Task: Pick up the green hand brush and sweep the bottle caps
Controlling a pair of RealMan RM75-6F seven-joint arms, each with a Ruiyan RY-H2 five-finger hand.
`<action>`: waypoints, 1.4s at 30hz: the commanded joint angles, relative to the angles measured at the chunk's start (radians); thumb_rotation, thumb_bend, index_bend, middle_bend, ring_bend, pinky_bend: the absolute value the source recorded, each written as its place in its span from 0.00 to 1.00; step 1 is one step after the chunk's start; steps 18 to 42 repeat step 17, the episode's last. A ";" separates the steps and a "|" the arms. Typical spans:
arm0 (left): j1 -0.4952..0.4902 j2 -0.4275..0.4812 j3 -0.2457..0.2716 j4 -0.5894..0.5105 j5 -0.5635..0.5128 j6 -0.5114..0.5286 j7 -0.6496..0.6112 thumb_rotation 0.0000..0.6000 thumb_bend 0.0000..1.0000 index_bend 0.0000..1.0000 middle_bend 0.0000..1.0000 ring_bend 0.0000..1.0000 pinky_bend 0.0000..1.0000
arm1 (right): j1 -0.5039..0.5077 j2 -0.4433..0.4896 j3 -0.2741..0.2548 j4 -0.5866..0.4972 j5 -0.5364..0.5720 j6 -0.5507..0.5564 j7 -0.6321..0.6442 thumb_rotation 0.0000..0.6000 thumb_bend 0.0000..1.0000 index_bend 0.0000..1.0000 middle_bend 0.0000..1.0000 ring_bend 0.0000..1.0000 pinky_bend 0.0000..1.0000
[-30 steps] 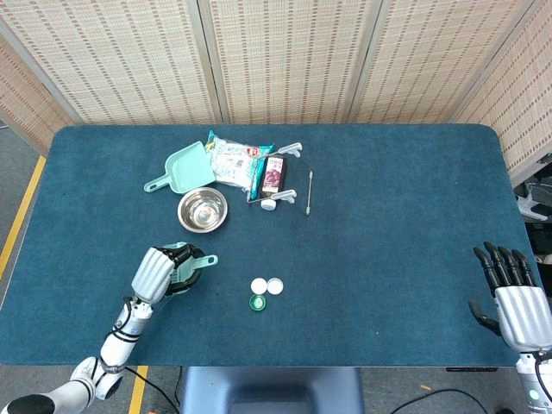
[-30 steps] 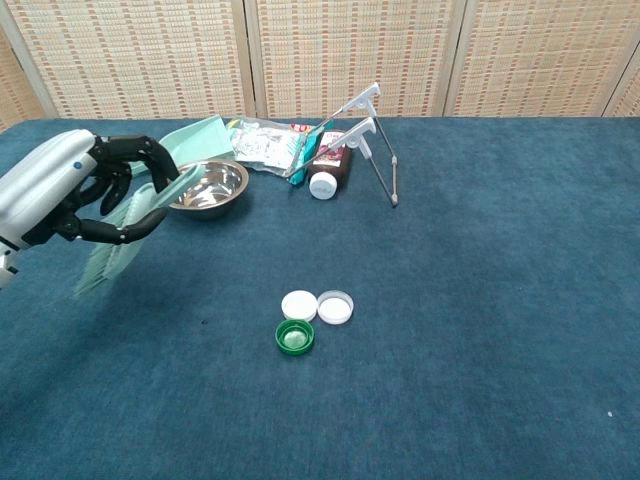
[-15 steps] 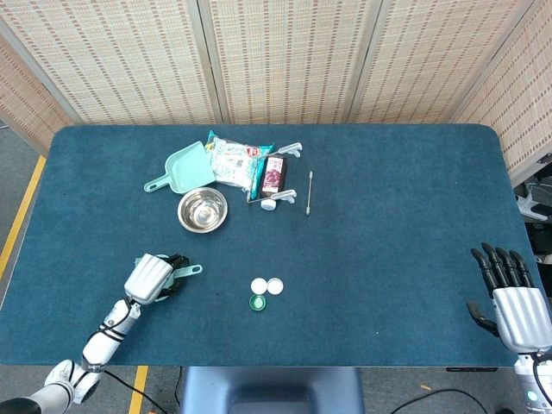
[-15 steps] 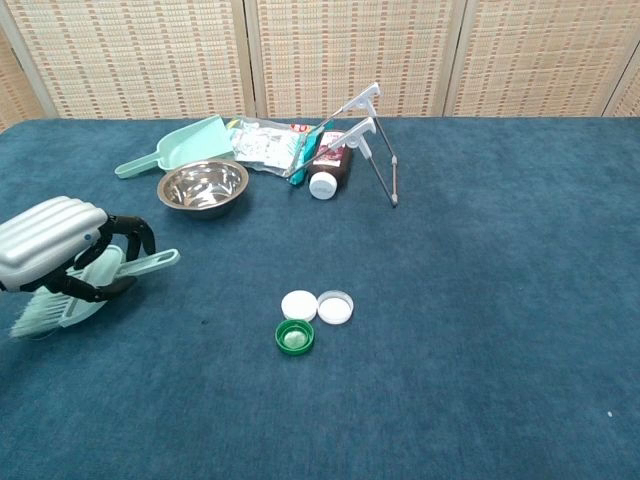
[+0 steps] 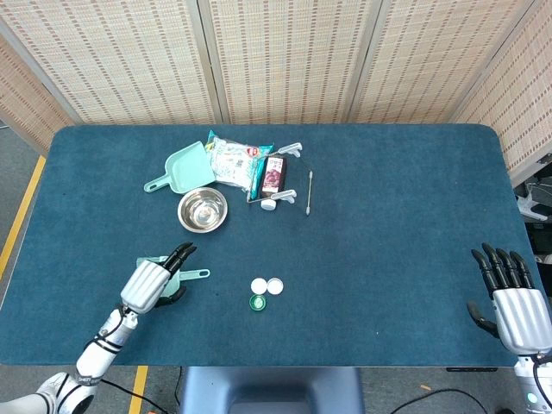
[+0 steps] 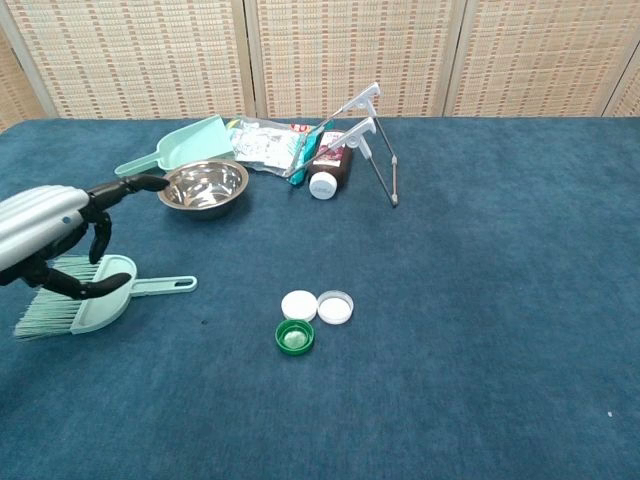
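Green hand brush (image 6: 95, 305) lies flat on the tabletop (image 6: 480, 300), left hand (image 6: 50, 235) above, fingers apart, caps (image 6: 312, 318) unswept.

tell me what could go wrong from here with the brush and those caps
The left hand has its fingers spread above the green hand brush, which lies flat on the table; it seems not to be gripped, so the sweep may stall. The three bottle caps sit loose and close together, so a hard stroke could scatter them. The brush handle points at the caps, bristles away, so it likely needs turning.
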 commanded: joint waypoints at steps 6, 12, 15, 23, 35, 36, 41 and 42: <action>0.299 0.390 0.124 -0.464 -0.035 0.279 0.204 1.00 0.33 0.00 0.00 0.00 0.17 | 0.000 0.003 0.000 0.001 0.004 -0.006 -0.004 1.00 0.25 0.00 0.00 0.00 0.00; 0.395 0.429 0.134 -0.486 -0.034 0.356 0.284 1.00 0.34 0.00 0.00 0.00 0.10 | 0.003 0.004 0.002 -0.015 0.021 -0.023 -0.022 1.00 0.25 0.00 0.00 0.00 0.00; 0.403 0.435 0.126 -0.487 -0.022 0.347 0.281 1.00 0.34 0.00 0.00 0.00 0.10 | 0.002 0.003 0.001 -0.019 0.021 -0.022 -0.031 1.00 0.25 0.00 0.00 0.00 0.00; 0.401 0.445 0.127 -0.496 -0.022 0.321 0.268 1.00 0.34 0.00 0.00 0.00 0.10 | 0.002 0.003 0.001 -0.020 0.023 -0.023 -0.033 1.00 0.25 0.00 0.00 0.00 0.00; 0.401 0.445 0.127 -0.496 -0.022 0.321 0.268 1.00 0.34 0.00 0.00 0.00 0.10 | 0.002 0.003 0.001 -0.020 0.023 -0.023 -0.033 1.00 0.25 0.00 0.00 0.00 0.00; 0.401 0.445 0.127 -0.496 -0.022 0.321 0.268 1.00 0.34 0.00 0.00 0.00 0.10 | 0.002 0.003 0.001 -0.020 0.023 -0.023 -0.033 1.00 0.25 0.00 0.00 0.00 0.00; 0.401 0.445 0.127 -0.496 -0.022 0.321 0.268 1.00 0.34 0.00 0.00 0.00 0.10 | 0.002 0.003 0.001 -0.020 0.023 -0.023 -0.033 1.00 0.25 0.00 0.00 0.00 0.00; 0.401 0.445 0.127 -0.496 -0.022 0.321 0.268 1.00 0.34 0.00 0.00 0.00 0.10 | 0.002 0.003 0.001 -0.020 0.023 -0.023 -0.033 1.00 0.25 0.00 0.00 0.00 0.00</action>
